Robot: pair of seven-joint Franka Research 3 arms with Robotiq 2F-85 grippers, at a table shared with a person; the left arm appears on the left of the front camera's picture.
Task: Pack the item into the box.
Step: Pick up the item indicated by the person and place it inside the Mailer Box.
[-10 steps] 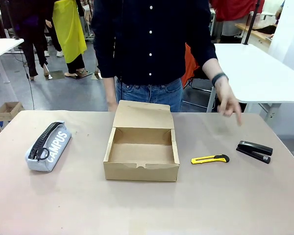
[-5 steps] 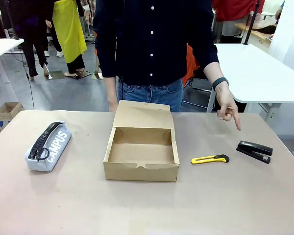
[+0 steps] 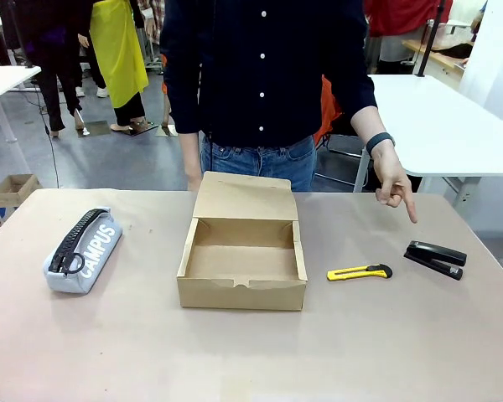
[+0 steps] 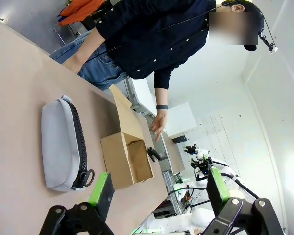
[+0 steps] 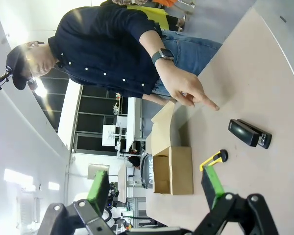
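Cardboard box (image 3: 241, 295), lid up, shows a bare floor; glossy black stapler (image 3: 435, 258) lies on the worktop (image 3: 235, 356); left claw (image 4: 158, 183) and right claw (image 5: 154, 182) gape.

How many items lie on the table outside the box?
3: the pouch left of the box, the knife right of it, the stapler farthest right. None looks hidden.

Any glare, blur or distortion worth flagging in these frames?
Front view: even light, sharp, faint shadows under the box and the stapler. Left wrist view: wide-angle, rolled, background wall washed out. Right wrist view: rolled sideways, blown-out white at left, stapler crisp.
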